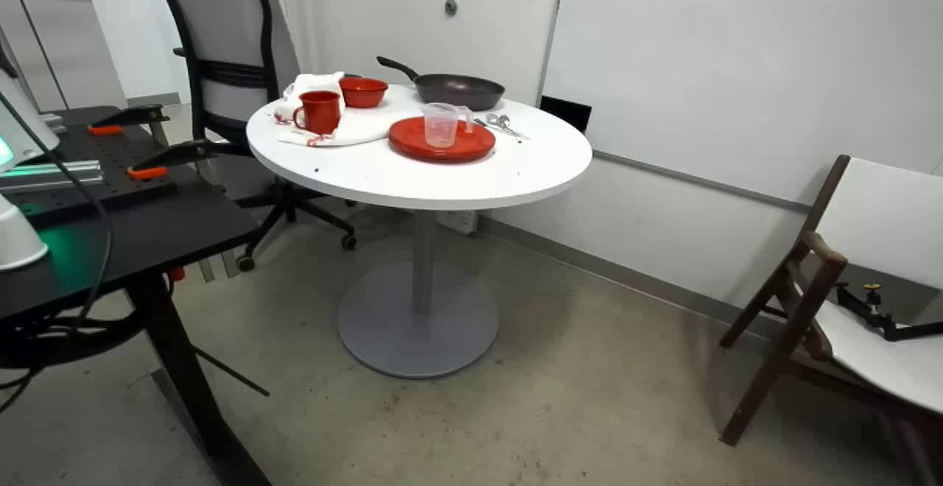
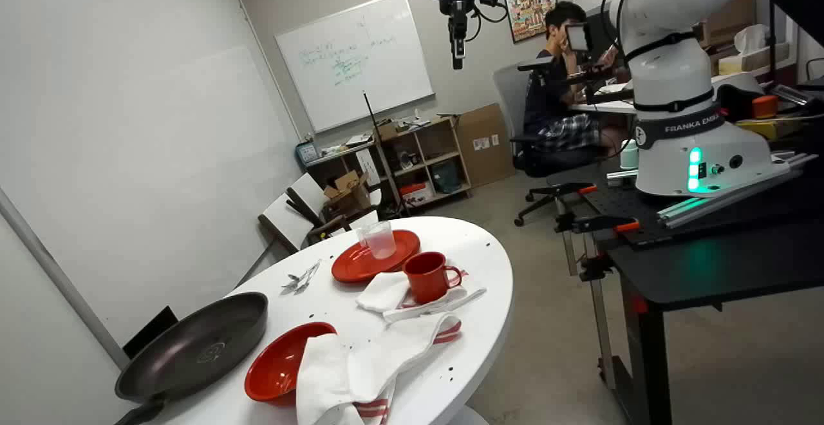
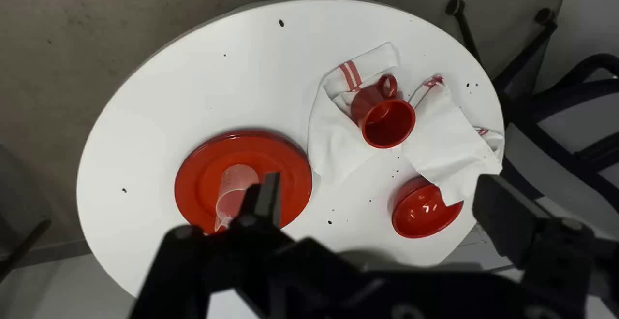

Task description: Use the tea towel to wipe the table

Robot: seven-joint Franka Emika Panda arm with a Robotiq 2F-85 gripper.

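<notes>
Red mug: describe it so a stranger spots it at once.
Find the round white table. There, a red-striped white towel lies under the red mug. Its handle sets it apart from the red plate and red bowl; its colour, from the clear cup.

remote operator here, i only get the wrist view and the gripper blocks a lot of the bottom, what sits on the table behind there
Observer: A dark frying pan, shown in both exterior views beside the red bowl.
Operator: anything else i'm missing on there
Observer: Silvery utensils, lying between the frying pan and the red plate.
Operator: is the gripper down near the table
Observer: No, in an exterior view the gripper hangs well above the round white table, touching nothing.
</notes>
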